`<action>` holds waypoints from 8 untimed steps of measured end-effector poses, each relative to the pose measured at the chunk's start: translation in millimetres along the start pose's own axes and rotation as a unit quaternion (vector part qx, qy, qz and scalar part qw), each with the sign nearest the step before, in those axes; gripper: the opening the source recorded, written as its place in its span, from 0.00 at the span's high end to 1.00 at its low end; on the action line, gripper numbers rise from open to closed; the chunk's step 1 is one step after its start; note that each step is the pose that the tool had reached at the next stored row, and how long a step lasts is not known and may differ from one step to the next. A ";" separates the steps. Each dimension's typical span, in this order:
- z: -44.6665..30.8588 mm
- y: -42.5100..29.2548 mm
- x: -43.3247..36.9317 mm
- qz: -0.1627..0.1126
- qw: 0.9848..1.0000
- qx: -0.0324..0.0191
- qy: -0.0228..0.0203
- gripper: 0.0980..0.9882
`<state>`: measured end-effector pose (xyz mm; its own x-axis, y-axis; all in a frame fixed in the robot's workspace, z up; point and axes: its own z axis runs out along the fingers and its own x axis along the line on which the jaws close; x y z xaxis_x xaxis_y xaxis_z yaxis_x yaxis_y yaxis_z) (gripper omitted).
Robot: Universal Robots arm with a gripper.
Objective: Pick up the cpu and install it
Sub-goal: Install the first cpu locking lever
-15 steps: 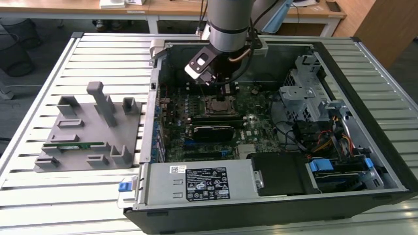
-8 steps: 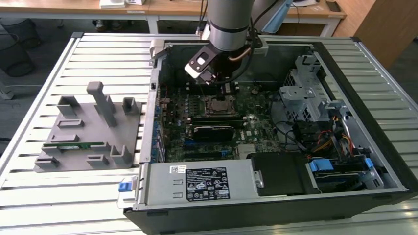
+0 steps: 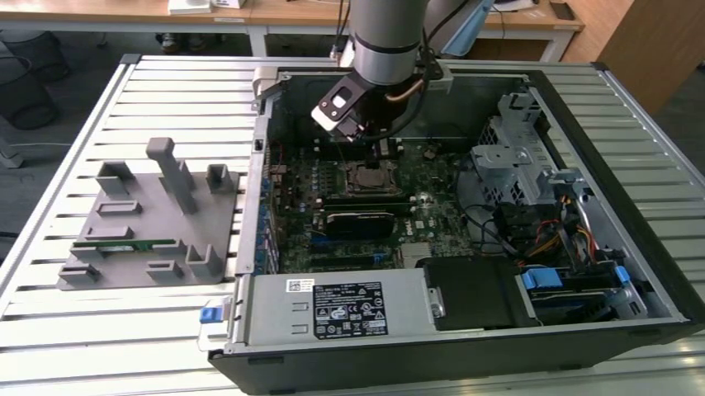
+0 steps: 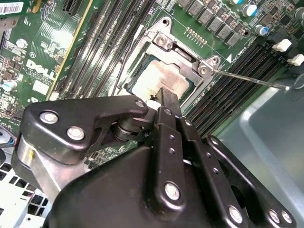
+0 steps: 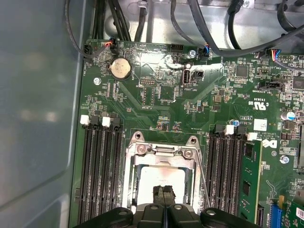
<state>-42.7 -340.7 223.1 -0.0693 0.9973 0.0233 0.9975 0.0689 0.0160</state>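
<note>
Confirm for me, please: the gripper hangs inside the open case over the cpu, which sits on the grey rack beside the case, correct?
Not quite. The cpu is not on the grey rack; it sits in the motherboard socket, framed by the metal bracket, as both wrist views show. The rest holds: the gripper hangs inside the open case right over the cpu, and the rack lies beside the case.

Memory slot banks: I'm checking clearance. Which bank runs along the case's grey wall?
The bank beside the grey wall; the other bank lies across the cpu socket.
</note>
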 end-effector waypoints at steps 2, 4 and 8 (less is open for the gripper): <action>-0.5 0.0 0.0 0.000 1.000 0.000 0.000 0.99; -1.1 0.0 0.0 0.000 1.000 0.000 0.000 0.99; -2.3 0.0 0.1 0.000 1.000 0.000 0.000 0.99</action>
<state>-42.7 -340.7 225.5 -0.0692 0.9973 0.0238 0.9975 0.0688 0.0161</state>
